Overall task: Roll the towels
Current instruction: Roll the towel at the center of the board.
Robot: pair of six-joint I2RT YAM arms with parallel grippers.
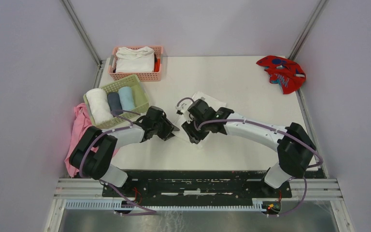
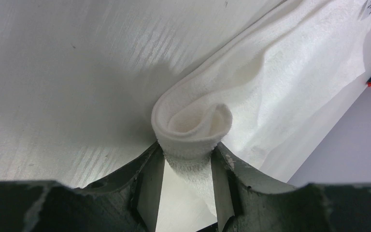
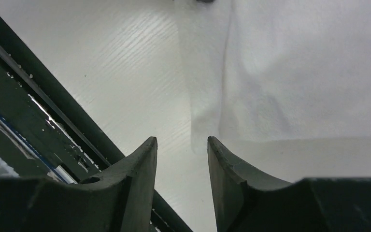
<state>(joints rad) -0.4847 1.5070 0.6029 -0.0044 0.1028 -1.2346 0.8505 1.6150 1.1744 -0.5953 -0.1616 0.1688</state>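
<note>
A large white towel lies mid-table, mostly under both arms. In the left wrist view its near end is curled into a small roll, and my left gripper is part open around that roll, one finger on each side. My right gripper stands open with nothing between its fingers, just short of the flat edge of the white towel. In the top view, the left gripper and right gripper sit close together. A red towel with teal-blue marks lies crumpled at the far right. A light blue towel sits rolled in the green basket.
The green basket at the left also holds a white roll and a dark roll. A pink basket behind it holds folded white cloth. A pink cloth hangs over the left table edge. The black rail runs along the near edge.
</note>
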